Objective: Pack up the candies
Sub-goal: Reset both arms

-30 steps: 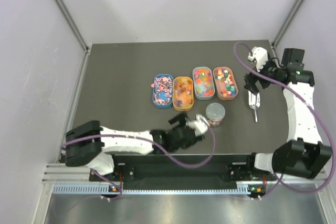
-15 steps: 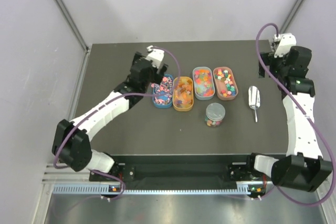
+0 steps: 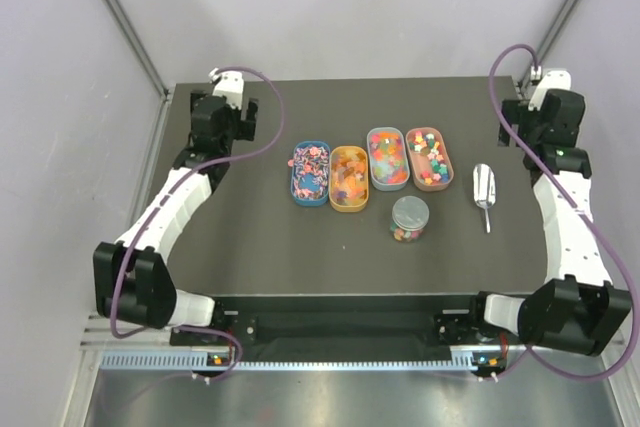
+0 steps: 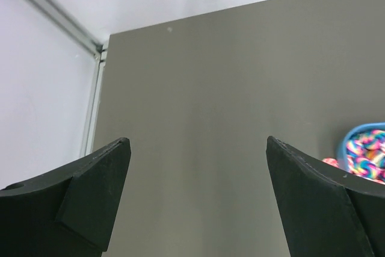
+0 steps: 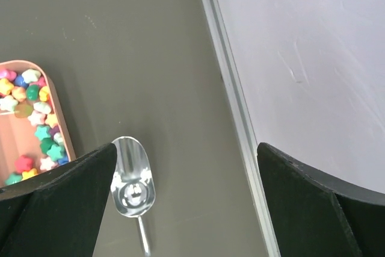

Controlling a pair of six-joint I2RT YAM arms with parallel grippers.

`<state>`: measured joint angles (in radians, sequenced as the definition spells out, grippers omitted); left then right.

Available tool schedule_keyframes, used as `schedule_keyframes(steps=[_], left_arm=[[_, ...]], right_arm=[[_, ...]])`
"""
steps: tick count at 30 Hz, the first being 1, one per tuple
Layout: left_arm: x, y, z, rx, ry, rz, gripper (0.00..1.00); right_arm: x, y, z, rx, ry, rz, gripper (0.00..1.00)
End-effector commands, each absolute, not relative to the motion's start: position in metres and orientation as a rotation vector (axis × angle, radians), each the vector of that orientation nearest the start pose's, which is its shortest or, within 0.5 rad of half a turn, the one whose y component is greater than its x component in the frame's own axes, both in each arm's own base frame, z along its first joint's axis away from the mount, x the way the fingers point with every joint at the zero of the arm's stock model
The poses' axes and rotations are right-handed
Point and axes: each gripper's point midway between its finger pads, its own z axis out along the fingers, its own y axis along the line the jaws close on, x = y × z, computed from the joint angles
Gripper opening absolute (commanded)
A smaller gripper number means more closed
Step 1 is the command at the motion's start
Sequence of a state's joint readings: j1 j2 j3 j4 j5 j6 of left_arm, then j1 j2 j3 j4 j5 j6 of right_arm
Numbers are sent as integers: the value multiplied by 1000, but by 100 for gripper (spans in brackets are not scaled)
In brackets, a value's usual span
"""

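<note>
Dark grey matte table (image 3: 250,247) carries four small oval trays (image 3: 310,204) in a row at centre, blue at left, pink at right. Multicoloured candies (image 3: 388,159) lie inside them. Clear round lidded jar (image 3: 410,217) stands just on the near side of the row, a few sweets within. Silver metal scoop (image 3: 482,185) lies between pink tray and right gripper (image 5: 186,148). Left gripper (image 4: 197,144) hovers over far left corner, well apart from trays. Both jaws spread wide, gripping nothing.
</note>
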<state>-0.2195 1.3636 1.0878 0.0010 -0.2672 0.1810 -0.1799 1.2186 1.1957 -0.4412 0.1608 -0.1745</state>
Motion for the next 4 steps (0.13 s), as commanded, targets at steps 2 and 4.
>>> schedule_keyframes(steps=[2,4], left_arm=[[457,-42,285,136,1746,184,99],[459,-41,284,136,1745,189,99]], right_arm=[[374,-103,284,96,1972,-400,100],[373,-103,289,110,1963,-394,100]])
